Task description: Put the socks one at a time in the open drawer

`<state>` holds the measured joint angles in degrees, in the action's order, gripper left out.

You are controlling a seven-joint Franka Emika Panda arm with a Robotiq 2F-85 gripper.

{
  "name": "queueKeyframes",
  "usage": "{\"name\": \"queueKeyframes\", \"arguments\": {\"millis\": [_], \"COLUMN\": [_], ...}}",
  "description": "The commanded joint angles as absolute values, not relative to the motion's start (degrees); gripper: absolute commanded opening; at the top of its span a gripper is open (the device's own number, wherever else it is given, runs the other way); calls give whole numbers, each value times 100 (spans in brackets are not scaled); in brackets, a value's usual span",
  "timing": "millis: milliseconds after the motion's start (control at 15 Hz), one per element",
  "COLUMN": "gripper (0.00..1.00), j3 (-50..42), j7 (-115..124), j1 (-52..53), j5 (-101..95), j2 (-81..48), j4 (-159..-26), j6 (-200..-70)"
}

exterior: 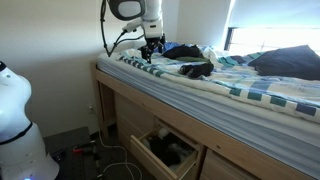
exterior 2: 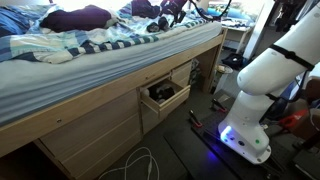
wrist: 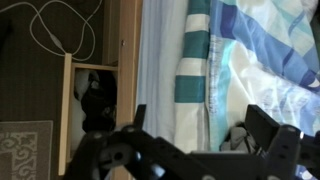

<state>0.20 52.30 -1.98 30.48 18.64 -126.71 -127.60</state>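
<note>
A black sock (exterior: 197, 68) lies on the striped bedding near the bed's front edge. My gripper (exterior: 150, 48) hangs open just above the bedding, farther back from that sock. In the wrist view the gripper (wrist: 205, 132) has its fingers (wrist: 270, 130) wide apart over the blue-and-white bedding. A dark grey fabric piece (wrist: 240, 136) lies beside the right finger, and I cannot tell whether it is a sock. Below the bed the pale wood drawer (exterior: 150, 160) (exterior 2: 158, 103) (wrist: 68, 110) stands open. Dark socks (wrist: 97, 100) (exterior: 170, 150) lie inside it.
A dark navy pillow (exterior: 290, 62) (exterior 2: 75, 17) lies on the bed. The robot's white base (exterior 2: 262, 85) stands on a black platform by the drawer. A white rounded body (exterior: 15, 110) stands near the bed's corner. Cables (wrist: 60, 30) lie on the floor.
</note>
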Motion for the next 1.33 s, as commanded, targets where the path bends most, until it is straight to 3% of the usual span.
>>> {"name": "queueKeyframes", "arguments": {"millis": [0, 400, 1267], "gripper": [100, 100, 100], "j3": [13, -70, -148], "j7": [5471, 5522, 5330], "j1": [-280, -283, -252], "j5": [2795, 2259, 2693], "j2": [1085, -40, -727], "j4": [-11654, -10300, -10157], "j6": [-12606, -12424, -12543]}}
